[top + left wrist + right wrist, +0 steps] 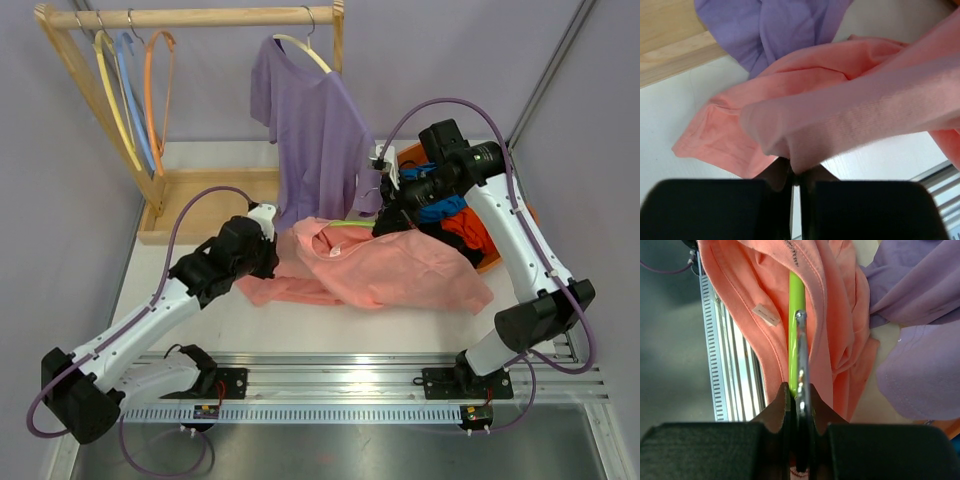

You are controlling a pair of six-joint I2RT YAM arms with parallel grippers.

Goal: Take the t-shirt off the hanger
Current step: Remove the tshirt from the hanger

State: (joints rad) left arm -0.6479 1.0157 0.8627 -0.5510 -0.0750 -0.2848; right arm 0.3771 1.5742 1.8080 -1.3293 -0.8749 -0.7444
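Observation:
A salmon-pink t-shirt (390,268) is held up over the white table, with a lime-green hanger (796,305) still inside its neck opening. My right gripper (800,395) is shut on the hanger's metal hook (801,350), at the shirt's neck opening. My left gripper (796,174) is shut on a fold of the t-shirt's fabric (850,120), at the shirt's left side (265,258). Most of the hanger is hidden under the cloth; only a short green piece (345,224) shows in the top view.
A purple t-shirt (315,130) hangs from a wooden rack (200,17) at the back, its hem touching the pink one. Yellow, blue and orange bare hangers (130,100) hang on the left. An orange basket (530,215) of clothes sits behind the right arm.

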